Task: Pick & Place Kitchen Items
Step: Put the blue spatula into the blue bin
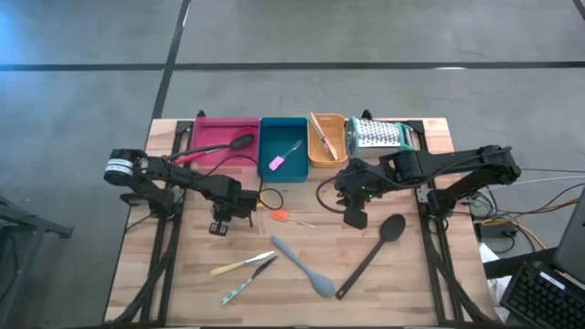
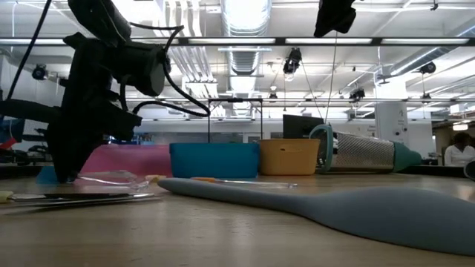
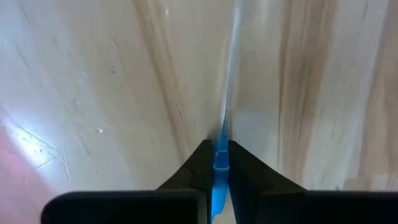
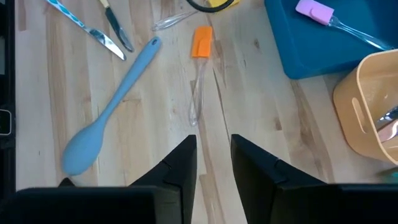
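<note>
Blue-handled tool [image 3: 221, 163] shows pinched in the left gripper [image 3: 221, 155] from its wrist and the low view; right gripper [image 4: 213, 163] gapes.

— What colours are the trays? 
— The pink tray [image 1: 212, 128], the teal tray [image 1: 282, 137] and the orange tray [image 1: 326, 151] stand on a pale wood-grain worktop [image 1: 402, 283].

— And the utensils? 
— Grey-blue spoon [image 1: 302, 266], black spoon [image 1: 373, 251], an orange-headed tool [image 4: 201, 42] with a clear handle, a pink-headed one [image 4: 314, 12].

— The left pincer [image 3: 221, 163]? 
— Black, clamped on something blue.
</note>
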Controlling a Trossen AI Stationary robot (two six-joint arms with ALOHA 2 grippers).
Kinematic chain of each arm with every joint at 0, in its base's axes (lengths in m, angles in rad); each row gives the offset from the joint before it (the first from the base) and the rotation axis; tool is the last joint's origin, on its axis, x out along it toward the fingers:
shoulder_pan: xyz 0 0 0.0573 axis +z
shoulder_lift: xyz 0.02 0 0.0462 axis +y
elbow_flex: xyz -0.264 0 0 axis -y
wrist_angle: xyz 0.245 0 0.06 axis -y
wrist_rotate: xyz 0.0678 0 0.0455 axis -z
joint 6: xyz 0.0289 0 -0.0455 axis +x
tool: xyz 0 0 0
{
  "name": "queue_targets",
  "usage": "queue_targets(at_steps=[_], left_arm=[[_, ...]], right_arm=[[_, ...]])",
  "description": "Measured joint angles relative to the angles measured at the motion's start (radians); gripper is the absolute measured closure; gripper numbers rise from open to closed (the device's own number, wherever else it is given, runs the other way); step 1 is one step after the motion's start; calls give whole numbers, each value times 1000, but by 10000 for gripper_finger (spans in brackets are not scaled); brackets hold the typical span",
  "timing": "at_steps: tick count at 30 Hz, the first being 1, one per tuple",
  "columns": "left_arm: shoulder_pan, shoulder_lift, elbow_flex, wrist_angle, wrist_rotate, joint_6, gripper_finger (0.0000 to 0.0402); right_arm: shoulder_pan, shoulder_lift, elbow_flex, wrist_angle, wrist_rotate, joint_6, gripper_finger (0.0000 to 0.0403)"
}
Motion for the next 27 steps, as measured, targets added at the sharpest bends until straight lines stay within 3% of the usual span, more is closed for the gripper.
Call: queue_targets(at_steps=[7, 14, 19, 27], left_arm=[[0, -150, 30, 7, -33, -99, 374], [0, -346, 22, 126, -167, -225, 374], [0, -475, -40, 445, -199, -267, 374], [0, -528, -203, 1202, -171, -249, 374]], right_arm=[[0, 0, 0, -12, 0, 3, 293], [0, 0, 0, -12, 0, 0, 300], [0, -1, -8, 24, 12, -33, 323], [0, -1, -20, 226, 11, -135, 356]])
